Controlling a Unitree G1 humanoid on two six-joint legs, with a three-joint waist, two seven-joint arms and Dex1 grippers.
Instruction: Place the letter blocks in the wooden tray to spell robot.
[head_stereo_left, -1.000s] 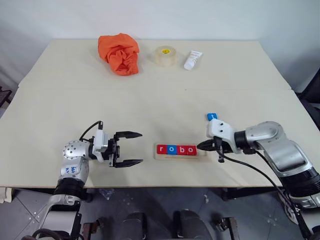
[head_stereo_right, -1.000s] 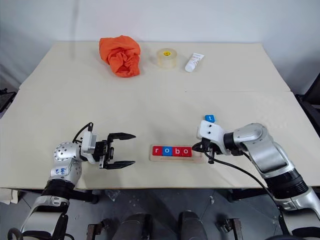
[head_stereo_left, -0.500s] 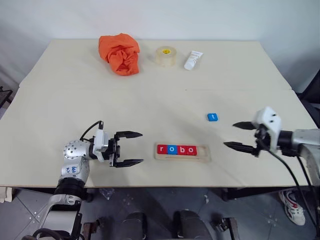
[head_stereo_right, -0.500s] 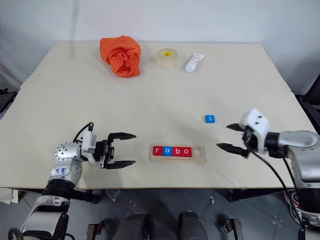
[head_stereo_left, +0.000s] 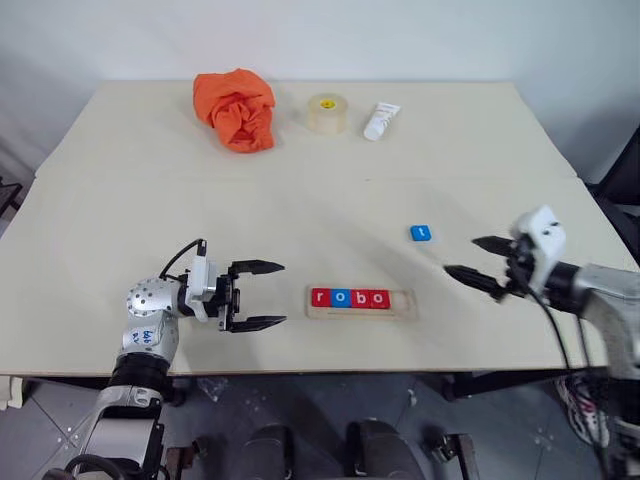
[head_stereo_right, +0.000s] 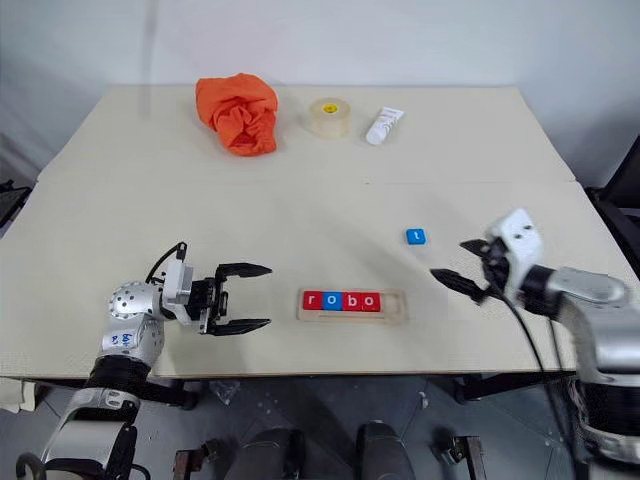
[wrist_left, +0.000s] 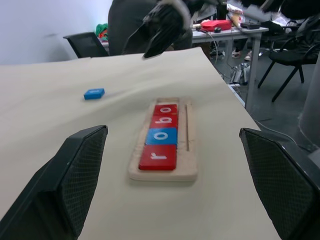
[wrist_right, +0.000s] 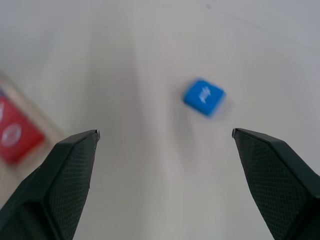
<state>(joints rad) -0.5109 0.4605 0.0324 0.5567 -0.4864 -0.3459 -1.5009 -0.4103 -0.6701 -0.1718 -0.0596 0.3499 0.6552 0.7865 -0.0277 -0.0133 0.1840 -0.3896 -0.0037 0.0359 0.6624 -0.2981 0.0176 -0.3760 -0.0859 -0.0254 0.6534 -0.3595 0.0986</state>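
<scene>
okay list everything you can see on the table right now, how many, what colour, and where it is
wooden tray: one, pale wood, near table edge, centre.
letter blocks in tray: four, red r, blue o, red b, red o; the end slot is empty.
t block: one, blue, on the table beyond the tray's right end.
cloth: one, orange, crumpled, far side.
tape roll: one, pale, right of cloth.
tube: one, white, right of tape.
table: one, beige.
left gripper: open, left of tray.
right gripper: open, right of t block.
</scene>
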